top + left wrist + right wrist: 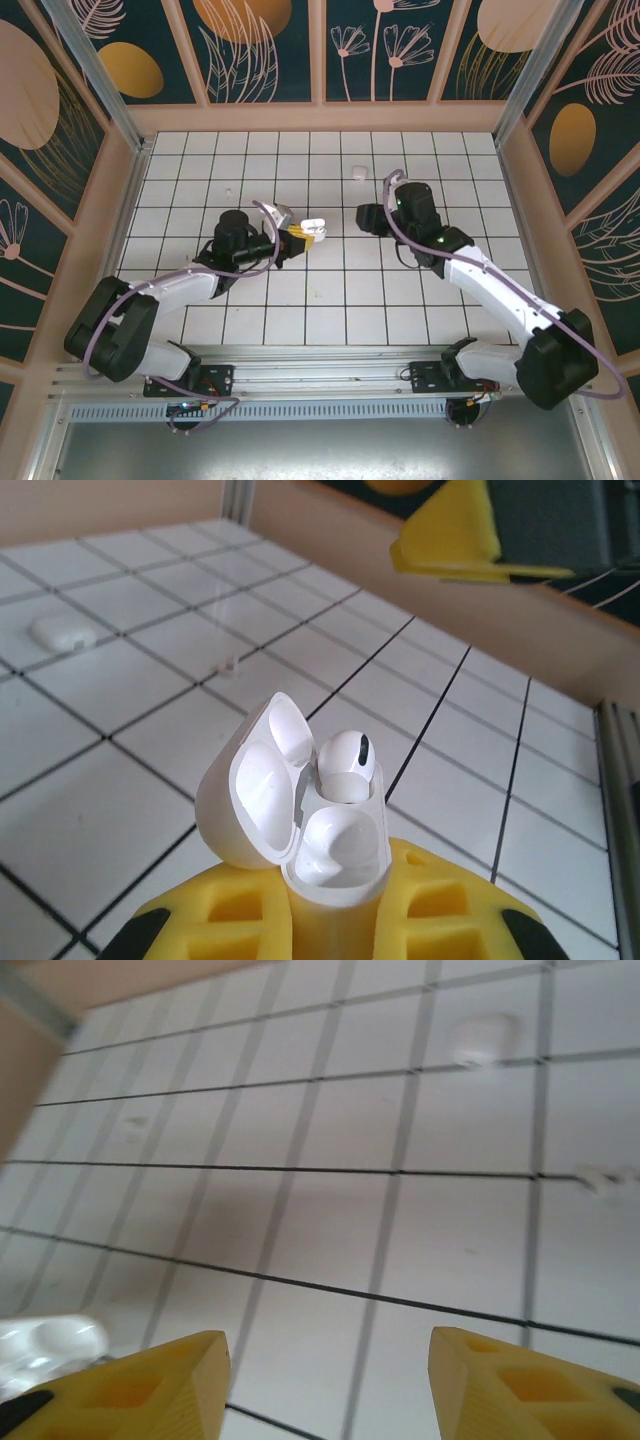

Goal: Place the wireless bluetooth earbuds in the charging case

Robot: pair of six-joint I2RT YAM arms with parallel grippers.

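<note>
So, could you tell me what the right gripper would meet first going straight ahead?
Probably the tiled table; the case sits off the line of the right gripper, though depth is unclear.

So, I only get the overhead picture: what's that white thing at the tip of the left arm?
Observer: The left wrist camera shows it's the charging case, lid open, pinched between the left jaws.
Operator: Is anything inside it?
Observer: One earbud sits in the far slot. I can't tell whether the near slot is filled.
Operator: And is the right arm carrying something?
Observer: No. Its wrist camera shows the right jaws apart with nothing gripped between them.
</note>
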